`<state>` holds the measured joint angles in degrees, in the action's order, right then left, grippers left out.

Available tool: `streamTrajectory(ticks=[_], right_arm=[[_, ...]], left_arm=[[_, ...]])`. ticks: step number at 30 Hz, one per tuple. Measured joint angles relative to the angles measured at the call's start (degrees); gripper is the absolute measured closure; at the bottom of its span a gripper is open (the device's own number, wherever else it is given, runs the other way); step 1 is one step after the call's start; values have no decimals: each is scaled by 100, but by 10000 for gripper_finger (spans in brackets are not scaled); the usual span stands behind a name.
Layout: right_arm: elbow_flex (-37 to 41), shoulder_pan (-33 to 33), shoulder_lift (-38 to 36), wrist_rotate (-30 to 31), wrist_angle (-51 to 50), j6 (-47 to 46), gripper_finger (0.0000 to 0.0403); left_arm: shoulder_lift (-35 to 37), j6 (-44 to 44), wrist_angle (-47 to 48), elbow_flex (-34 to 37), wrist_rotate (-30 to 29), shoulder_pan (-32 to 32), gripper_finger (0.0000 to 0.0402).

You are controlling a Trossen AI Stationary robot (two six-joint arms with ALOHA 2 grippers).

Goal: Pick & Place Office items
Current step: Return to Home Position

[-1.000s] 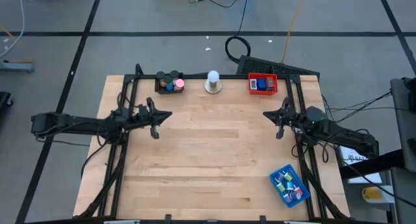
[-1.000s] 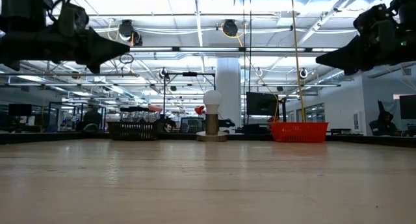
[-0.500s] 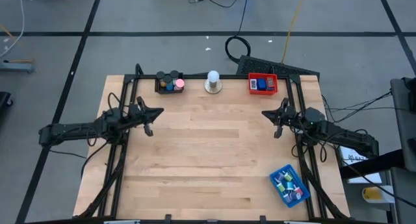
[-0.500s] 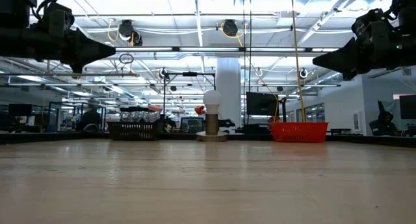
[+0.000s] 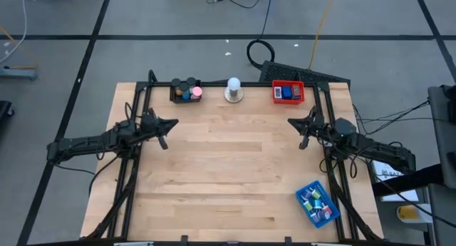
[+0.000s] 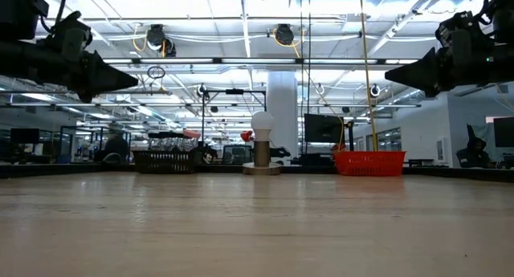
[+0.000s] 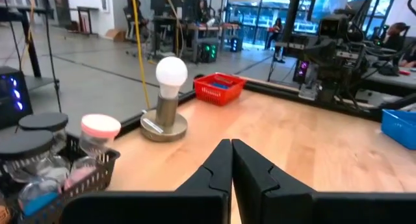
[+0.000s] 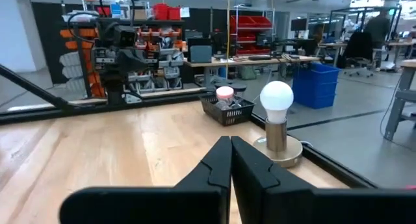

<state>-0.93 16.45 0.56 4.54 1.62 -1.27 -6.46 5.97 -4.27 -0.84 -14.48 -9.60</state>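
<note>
Found the office items [image 5: 314, 201] all sorted into three trays on the wooden table [image 5: 228, 167]. Saw short cylinders, black-capped ones [image 5: 184, 83] and a pink-topped one [image 5: 197, 93], standing upright in the black tray [image 5: 172, 96] at the far edge, just beside the white light bulb on its round base. Noted a flat blue rectangle [image 5: 288, 92] and a red piece with a pale face [image 5: 278, 91] lying in the red tray [image 5: 288, 102] on the bulb's other side. Made out tiny clips, green and red among blue, heaped in the blue tray [image 5: 322, 214] near the right front corner. Found the left gripper [image 5: 173, 123] over the table's left edge and the right gripper [image 5: 292, 124] over its right, both raised well clear of the wood. Saw each one's fingers [image 7: 221, 160] pressed together, nothing between them.
</note>
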Motion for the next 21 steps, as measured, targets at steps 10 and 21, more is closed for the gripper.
streamTrajectory(ticks=[10,21], right_arm=[[7,17,8,-262,-19,210,403],[7,20,39,-170,21,234,403]], left_arm=[[647,-486,45,-5,-20,-2,397],[199,-246,249,-13,812,1,384]])
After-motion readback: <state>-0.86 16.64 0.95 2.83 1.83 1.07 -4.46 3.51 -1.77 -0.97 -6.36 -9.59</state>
